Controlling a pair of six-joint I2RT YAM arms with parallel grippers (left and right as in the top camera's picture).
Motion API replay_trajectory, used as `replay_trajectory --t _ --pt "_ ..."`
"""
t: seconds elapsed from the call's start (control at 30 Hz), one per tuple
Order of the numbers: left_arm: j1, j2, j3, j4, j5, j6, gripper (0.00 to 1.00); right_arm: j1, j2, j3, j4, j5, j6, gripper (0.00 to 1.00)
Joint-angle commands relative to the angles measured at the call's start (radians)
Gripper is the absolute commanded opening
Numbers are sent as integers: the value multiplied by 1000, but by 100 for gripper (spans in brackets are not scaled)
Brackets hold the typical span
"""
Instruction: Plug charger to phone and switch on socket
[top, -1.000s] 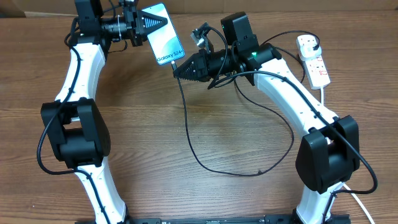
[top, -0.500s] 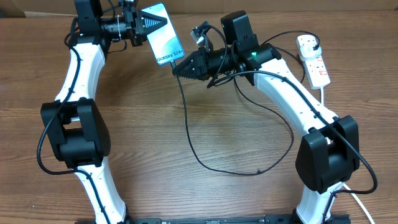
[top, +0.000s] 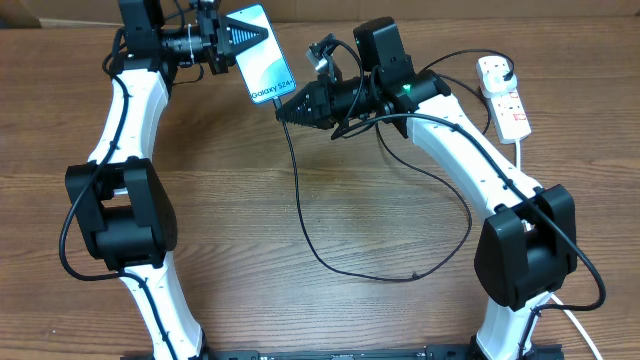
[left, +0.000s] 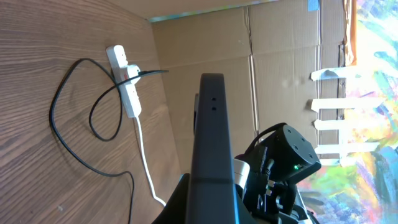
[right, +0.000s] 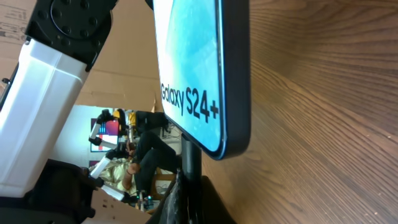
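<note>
My left gripper (top: 255, 38) is clamped shut on the upper end of the phone (top: 268, 72), holding it above the far edge of the tabletop (top: 250, 300). My right gripper (top: 285, 110) is pinched closed on the charger (top: 300, 200) near its tip, which meets the phone's lower short edge. The socket (top: 503, 95) lies at the far right corner. My left arm stretches forward and my right arm bends inward to the left

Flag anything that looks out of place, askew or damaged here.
Nothing looks spilled or damaged. Only oddities: the phone is off the table, held tilted by the left gripper, and the charger sprawls in loose loops across the table from the right gripper to the socket.
</note>
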Motion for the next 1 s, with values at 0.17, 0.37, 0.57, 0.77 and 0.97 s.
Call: replay_trajectory --t 0.17,0.37,0.57,0.77,0.97 --pt "-31 -8 14 -2 115 16 4 -2 13 9 109 51 78 4" --pt "-57 -8 14 -28 116 16 4 -2 22 9 141 66 95 4" --pt "-68 -8 14 -27 115 16 4 -2 37 9 140 65 93 4" --pt "-47 -8 14 -25 115 16 4 -2 37 9 96 58 51 12" --pt "-9 -8 14 -23 114 16 4 -16 37 9 26 13 -24 20"
